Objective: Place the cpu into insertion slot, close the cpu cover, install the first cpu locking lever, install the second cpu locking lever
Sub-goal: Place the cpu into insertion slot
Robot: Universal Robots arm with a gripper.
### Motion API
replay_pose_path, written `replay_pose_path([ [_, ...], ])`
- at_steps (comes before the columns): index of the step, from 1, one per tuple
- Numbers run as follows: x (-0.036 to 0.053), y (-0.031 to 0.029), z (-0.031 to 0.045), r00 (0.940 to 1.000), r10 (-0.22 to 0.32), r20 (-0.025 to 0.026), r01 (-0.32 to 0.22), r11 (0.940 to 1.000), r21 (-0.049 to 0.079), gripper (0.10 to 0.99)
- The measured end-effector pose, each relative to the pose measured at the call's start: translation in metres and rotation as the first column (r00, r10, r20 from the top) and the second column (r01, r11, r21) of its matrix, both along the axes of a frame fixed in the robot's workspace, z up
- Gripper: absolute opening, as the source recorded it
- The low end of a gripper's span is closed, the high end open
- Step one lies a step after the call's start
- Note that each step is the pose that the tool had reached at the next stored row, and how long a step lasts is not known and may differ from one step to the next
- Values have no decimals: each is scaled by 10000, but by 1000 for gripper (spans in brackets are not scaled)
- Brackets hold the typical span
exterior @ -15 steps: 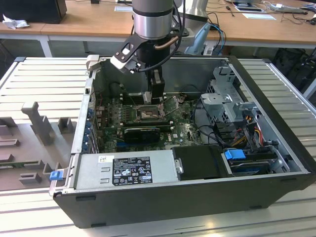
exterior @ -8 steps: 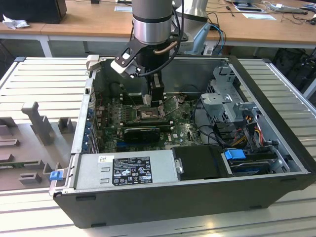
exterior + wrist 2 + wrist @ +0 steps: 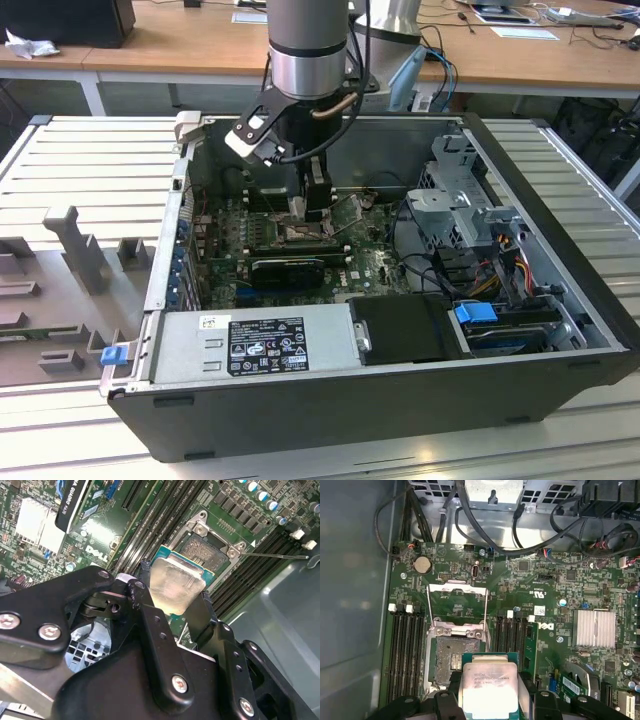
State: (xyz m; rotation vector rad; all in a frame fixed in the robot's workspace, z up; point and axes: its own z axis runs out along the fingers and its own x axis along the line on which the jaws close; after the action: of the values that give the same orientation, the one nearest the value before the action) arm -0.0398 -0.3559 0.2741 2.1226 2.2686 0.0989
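Gripper [image 3: 305,208] is down inside the open PC case [image 3: 400,405], which stands on the ribbed tabletop [image 3: 80,150]. The arm is roughly vertical over the middle of the motherboard. The exterior view also shows the layout: power supply [image 3: 250,345] along the case's near wall, drive cage [image 3: 455,200] at the exterior view's right.

Both wrist views show the grasp: the gripper is clamped on the cpu [image 3: 177,587], with black fingers [image 3: 152,630] on two opposite edges and the silvery face toward the cameras.

First wrist view:
- Insertion slot [image 3: 447,655] is bare, with its brownish contact field exposed.
- The cpu overlaps one corner of the slot, offset toward the nearer bank of memory slots [image 3: 512,635]. It is not seated.
- Cpu cover [image 3: 457,602] is swung open from its hinge, and green board shows through its window.
- The slot sits between two banks of memory slots.
- Coin cell [image 3: 422,565] is on the board beyond the cover, and a finned heatsink [image 3: 594,628] is well off to the side.

Second wrist view, looking from the opposite direction:
- The cpu's green substrate edge is visible, with the slot frame just beyond it.
- A thin locking lever [image 3: 275,556] sticks out sideways from a slot corner, unlatched.
- I can't tell how high the cpu is above the contacts.
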Motion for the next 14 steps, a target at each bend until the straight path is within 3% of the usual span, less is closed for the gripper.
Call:
replay_pose_path([
  [10,-1,1,-155,9999,-147,0,147,9999,-5,529],
  [14,-2,1,-301,9998,-183,0,183,9998,-5,529],
])
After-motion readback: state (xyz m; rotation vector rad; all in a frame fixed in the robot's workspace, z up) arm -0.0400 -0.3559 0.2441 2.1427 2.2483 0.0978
